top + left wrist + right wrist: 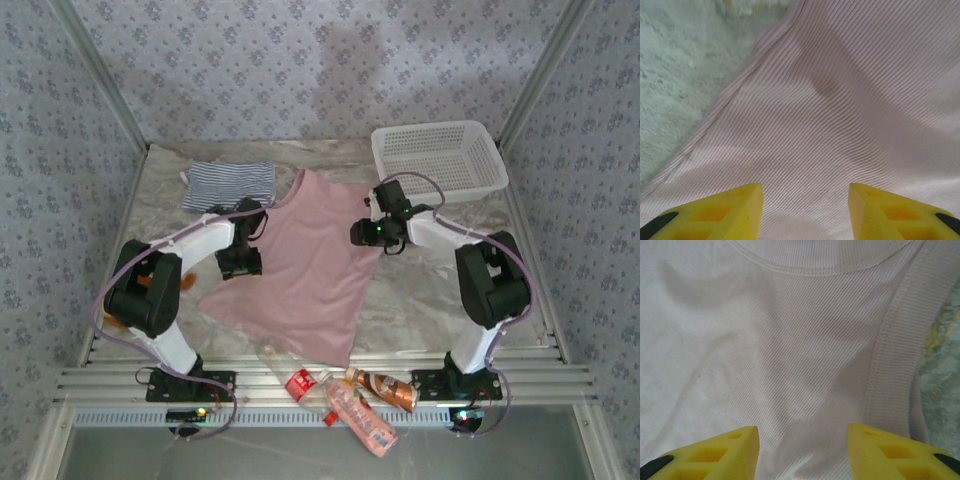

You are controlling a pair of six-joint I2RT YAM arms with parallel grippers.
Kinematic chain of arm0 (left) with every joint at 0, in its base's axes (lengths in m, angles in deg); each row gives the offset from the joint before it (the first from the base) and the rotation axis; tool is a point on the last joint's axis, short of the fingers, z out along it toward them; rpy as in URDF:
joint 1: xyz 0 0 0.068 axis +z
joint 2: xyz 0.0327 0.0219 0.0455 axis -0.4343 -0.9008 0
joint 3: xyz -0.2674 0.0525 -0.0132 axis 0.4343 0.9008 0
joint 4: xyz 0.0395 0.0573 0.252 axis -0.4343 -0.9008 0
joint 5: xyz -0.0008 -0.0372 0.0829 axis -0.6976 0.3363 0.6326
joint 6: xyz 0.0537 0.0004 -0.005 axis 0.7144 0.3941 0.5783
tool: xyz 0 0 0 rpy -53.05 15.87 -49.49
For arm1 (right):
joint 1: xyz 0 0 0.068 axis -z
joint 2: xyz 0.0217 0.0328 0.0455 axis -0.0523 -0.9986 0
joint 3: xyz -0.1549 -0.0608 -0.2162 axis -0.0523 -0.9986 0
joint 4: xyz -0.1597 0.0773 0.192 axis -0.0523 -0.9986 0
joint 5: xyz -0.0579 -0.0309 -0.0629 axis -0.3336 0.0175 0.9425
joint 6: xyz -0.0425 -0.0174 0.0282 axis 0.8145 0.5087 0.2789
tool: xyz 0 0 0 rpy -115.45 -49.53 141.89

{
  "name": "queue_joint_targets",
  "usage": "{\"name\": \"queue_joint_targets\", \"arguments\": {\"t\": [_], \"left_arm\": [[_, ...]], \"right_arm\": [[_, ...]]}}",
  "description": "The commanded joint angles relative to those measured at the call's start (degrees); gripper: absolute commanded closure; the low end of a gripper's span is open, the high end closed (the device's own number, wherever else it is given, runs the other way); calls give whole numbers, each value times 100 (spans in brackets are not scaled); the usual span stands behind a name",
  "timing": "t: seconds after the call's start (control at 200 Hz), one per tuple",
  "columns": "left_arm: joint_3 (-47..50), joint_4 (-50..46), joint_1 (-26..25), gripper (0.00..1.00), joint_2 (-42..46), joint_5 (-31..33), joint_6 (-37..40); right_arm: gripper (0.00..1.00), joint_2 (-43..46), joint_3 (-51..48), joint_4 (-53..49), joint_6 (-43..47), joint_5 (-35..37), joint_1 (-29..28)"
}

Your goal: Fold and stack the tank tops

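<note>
Pink tank top (300,270) lies spread on the counter (420,300), with the striped tank top (228,185) folded back-left. Left end effector (805,212) and right end effector (802,452) both gape open over the pink cloth. A shallow pinch could slip and bunch the fold.

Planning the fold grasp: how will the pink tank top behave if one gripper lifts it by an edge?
Probably floppy: the pink tank top lies flat with soft wrinkles, so a lifted edge would likely drape and sag. Likely light, being thin ribbed knit. Pushed, it may bunch rather than slide on the table.
</note>
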Motion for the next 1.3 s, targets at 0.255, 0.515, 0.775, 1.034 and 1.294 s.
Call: {"name": "queue_joint_targets", "arguments": {"t": [0.255, 0.515, 0.775, 1.034, 1.294], "left_arm": [[90, 252, 123, 52, -438, 1, 70], [69, 331, 369, 52, -570, -45, 241], [-120, 419, 344, 52, -615, -315, 250], [-423, 460, 338, 52, -876, -83, 218], [-990, -141, -3, 52, -382, 100, -17]], "right_arm": [[49, -849, 603, -222, 329, 55, -20], [48, -1337, 1090, -289, 475, 240, 0], [49, -1945, 1979, -730, 573, 384, 50], [47, -2081, 2348, -590, 789, 95, 90], [45, -1355, 2429, -949, 915, 40, 301]]}}
